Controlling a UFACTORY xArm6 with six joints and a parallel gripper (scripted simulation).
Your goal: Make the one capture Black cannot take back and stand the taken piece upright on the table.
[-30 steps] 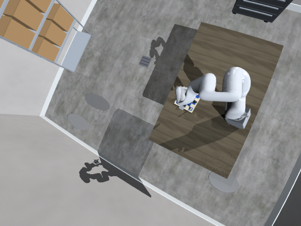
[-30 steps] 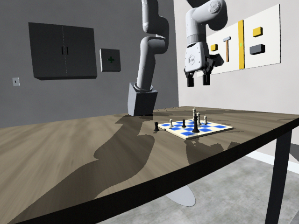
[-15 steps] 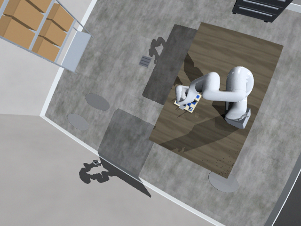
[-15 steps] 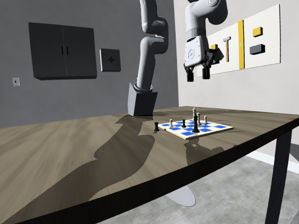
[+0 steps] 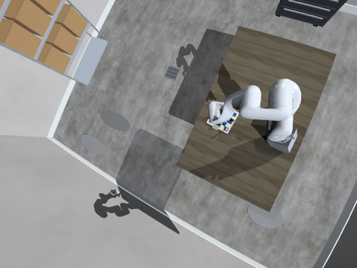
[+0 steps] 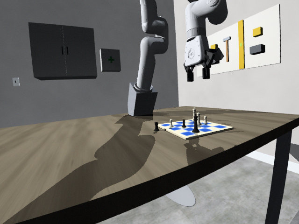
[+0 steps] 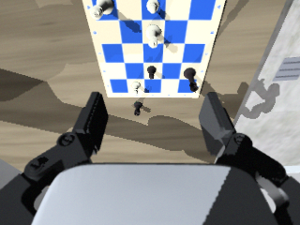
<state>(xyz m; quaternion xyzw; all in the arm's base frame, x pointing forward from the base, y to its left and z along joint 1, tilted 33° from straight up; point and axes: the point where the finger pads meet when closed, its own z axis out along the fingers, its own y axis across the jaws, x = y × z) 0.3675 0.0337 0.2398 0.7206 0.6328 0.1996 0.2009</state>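
The small blue-and-cream chessboard (image 6: 198, 128) lies on the wooden table near its edge. A black rook (image 6: 156, 126) stands upright on the table just off the board's edge; in the wrist view it (image 7: 137, 108) is just below the board (image 7: 152, 44). On the board stand a white pawn (image 7: 136, 86), a black pawn (image 7: 151, 71), a tall black piece (image 7: 190, 77), and white pieces further up (image 7: 154, 34). All look upright. My gripper (image 6: 197, 74) is open and empty, high above the board, with its fingers spread wide.
The arm's base (image 6: 141, 100) stands on the table behind the board. The table edge runs close to the board's near side. In the overhead view the arm (image 5: 253, 106) covers part of the board (image 5: 222, 123).
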